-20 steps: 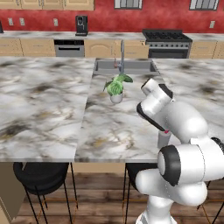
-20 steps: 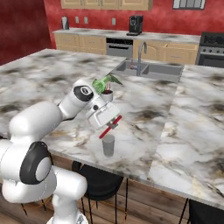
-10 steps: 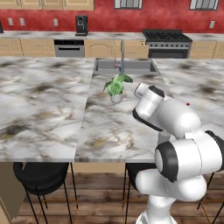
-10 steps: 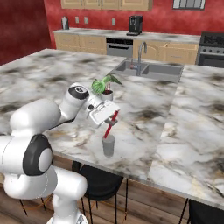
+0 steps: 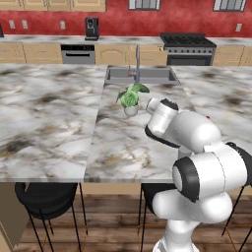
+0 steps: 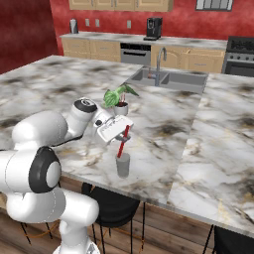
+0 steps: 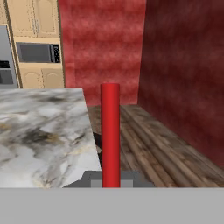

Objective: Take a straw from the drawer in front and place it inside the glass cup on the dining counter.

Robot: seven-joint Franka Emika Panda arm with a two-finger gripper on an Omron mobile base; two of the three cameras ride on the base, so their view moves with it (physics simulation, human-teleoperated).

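Straw (image 6: 122,141) is sitting clamped between the gripper (image 6: 124,139) fingers, tilted, lower end dipping into the glass cup (image 6: 122,164). Cup is standing near the front edge of the marble tabletop (image 6: 163,124), well in front of the potted plant (image 6: 119,98). Hand view is showing the straw (image 7: 110,133) rising straight up from the fingers.

Red straw (image 7: 110,131) upright beside marble dining counter (image 7: 39,131).
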